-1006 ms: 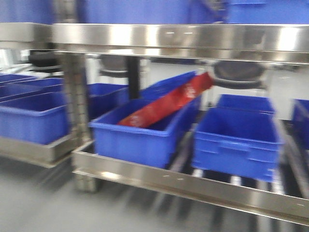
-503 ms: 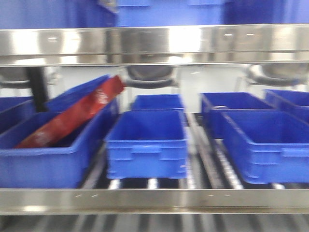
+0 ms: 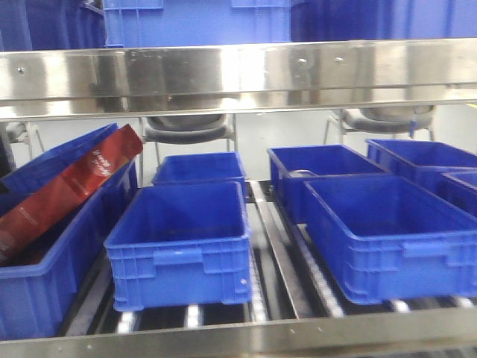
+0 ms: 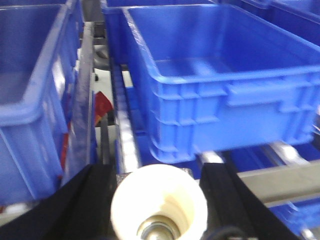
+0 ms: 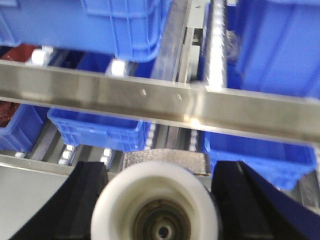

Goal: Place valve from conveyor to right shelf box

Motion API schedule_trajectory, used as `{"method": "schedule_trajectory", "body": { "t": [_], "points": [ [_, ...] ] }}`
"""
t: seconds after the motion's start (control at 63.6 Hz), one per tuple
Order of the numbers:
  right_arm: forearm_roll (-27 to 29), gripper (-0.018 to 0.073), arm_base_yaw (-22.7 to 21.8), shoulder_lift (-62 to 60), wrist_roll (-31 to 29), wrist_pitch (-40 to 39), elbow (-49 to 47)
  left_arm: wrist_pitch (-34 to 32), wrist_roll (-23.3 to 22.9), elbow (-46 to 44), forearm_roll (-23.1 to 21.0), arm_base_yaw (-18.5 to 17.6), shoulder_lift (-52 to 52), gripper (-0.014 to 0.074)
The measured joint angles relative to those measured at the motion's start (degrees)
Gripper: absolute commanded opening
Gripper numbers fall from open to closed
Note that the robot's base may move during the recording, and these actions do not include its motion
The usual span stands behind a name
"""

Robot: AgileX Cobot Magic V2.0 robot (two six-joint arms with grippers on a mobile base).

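Presently clamped on both sides in the left gripper [image 4: 155,169]: cream hollow plastic valve [image 4: 159,200], near blue plastic shelf box [image 4: 210,105]. Likewise clamped in the right gripper [image 5: 159,169]: white round plastic valve [image 5: 157,210], below polished steel shelf rail [image 5: 150,97].

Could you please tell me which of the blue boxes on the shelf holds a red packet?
The leftmost box at the front: a red packet leans out of it, while the middle box and right box look empty.

Blue boxes [image 3: 179,261], a red packet [image 3: 67,186], silver shelf rail [image 3: 238,74], cream valve [image 4: 159,200].
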Motion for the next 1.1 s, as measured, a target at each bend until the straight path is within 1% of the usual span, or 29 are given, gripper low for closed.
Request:
{"method": "schedule_trajectory", "body": {
  "t": [1.1],
  "points": [
    [0.23,-0.0163,0.0,0.0,0.0,-0.1,0.0,-0.11,0.0,0.0,0.11,0.0,0.0,-0.0111]
  ]
}}
